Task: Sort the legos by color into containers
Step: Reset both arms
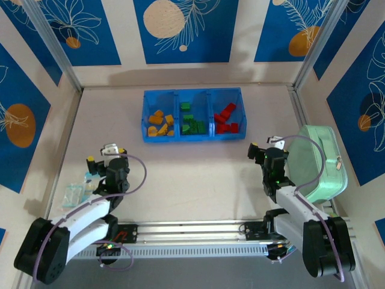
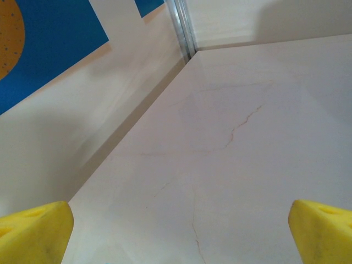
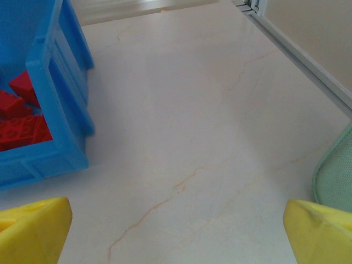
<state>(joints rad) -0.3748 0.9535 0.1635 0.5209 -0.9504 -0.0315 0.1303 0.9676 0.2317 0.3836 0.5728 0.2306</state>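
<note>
The blue tray (image 1: 146, 117) stands at the back middle of the table, its three compartments side by side. Orange-yellow legos (image 1: 160, 124) lie in the left one, green legos (image 1: 191, 122) in the middle one, red legos (image 1: 227, 119) in the right one. My left gripper (image 1: 106, 154) hovers low at the near left, open and holding nothing; its yellow fingertips (image 2: 36, 231) frame bare table. My right gripper (image 1: 266, 143) is open and holding nothing, near the tray's right front corner. In the right wrist view the tray's wall (image 3: 55, 110) and red legos (image 3: 22, 129) lie left of my fingertips (image 3: 319, 231).
A pale mint-green case (image 1: 322, 164) lies at the right, close beside the right arm, and its edge (image 3: 335, 176) shows in the right wrist view. A clear plastic bag (image 1: 73, 194) rests by the left arm. Wall panels close in the table's left, back and right sides.
</note>
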